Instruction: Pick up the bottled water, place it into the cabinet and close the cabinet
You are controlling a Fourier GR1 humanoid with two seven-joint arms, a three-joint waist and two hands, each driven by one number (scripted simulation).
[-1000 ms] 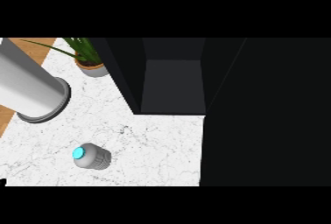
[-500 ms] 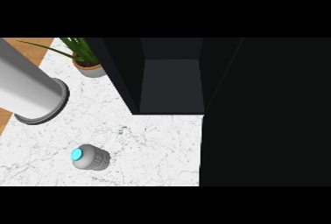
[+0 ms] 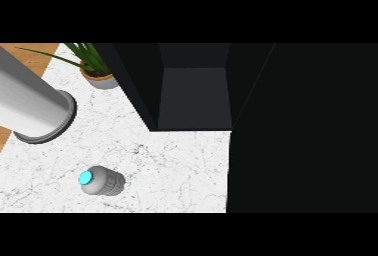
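The white marbled desk [image 3: 177, 170] ends along its left side, where a strip of wooden floor [image 3: 26, 55] shows at the upper left corner and again lower down that edge. A wide bare stretch of desk lies between the bottle and the cabinet front.

No hand shows in the head view, so the state of the fingers cannot be told, and places cannot be given relative to them.

The bottled water [image 3: 102, 180] stands on the desk at the lower left, seen from above, with a bright blue cap on a grey body. It is well apart from the cabinet.

The cabinet [image 3: 193, 97] is dark and stands open at the upper middle; its inside shows nothing. A dark panel [image 3: 303, 130], seemingly its door, fills the right side.

A large grey cylinder [image 3: 33, 107] stands at the left edge. A potted plant [image 3: 96, 75] sits just beside the cabinet's left wall.
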